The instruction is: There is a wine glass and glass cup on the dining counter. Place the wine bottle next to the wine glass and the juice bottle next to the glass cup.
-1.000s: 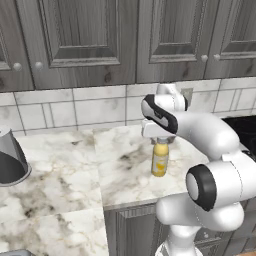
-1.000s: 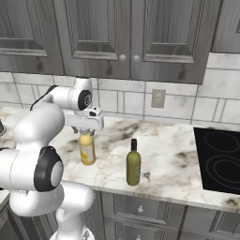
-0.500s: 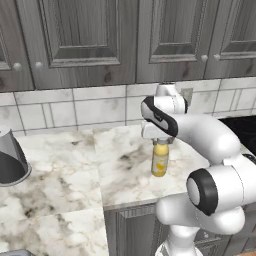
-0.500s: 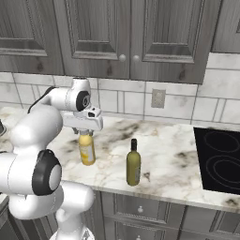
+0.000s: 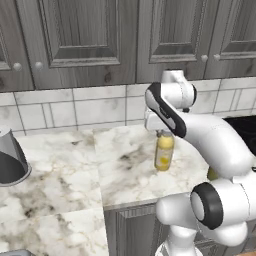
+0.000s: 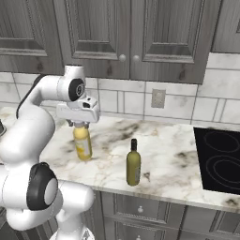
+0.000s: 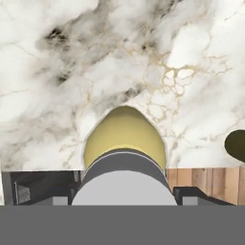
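The juice bottle hangs just above the marble desk, long axis slightly tilted, cap up under the claw. The claw sits over the cap, its fingers on either side, holding it. The wine bottle stands upright nearby, neck up.

We see soft, even light everywhere, with no bright lamp spot and no glare. No clear dark shadows show under the juice bottle or the wine bottle on the marble counter. Both base views look sharp. In the hand view, the bottle cap up close looks big and a bit fuzzy.
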Motion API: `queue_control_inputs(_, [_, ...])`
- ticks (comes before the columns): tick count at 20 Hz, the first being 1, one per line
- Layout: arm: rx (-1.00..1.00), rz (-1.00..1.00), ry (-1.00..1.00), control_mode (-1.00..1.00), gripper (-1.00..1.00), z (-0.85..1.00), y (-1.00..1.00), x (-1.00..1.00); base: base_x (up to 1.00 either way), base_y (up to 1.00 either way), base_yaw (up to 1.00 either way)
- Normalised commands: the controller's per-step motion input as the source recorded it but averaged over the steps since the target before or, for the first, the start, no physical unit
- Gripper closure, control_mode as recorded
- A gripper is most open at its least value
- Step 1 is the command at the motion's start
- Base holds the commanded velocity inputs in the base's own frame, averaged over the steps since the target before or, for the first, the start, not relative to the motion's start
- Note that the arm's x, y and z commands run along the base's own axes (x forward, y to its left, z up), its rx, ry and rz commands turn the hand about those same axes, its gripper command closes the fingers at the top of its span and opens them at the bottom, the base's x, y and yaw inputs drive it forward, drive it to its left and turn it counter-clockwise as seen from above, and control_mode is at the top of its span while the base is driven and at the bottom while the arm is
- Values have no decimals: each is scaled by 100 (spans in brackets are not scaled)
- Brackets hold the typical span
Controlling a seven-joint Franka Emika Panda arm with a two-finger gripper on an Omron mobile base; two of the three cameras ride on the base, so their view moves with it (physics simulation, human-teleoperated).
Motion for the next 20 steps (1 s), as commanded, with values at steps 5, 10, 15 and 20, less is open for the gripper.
queue_control_inputs(5, [0,0,0,-100,100,49,0,-45,0,0,0])
queue_control_inputs(10, [1,0,0,-100,100,26,0,-39,0,0,0])
queue_control_inputs(15, [0,0,-3,-100,100,11,0,-35,0,0,0])
queue_control_inputs(20, [0,0,0,-100,100,0,0,-3,0,0,0])
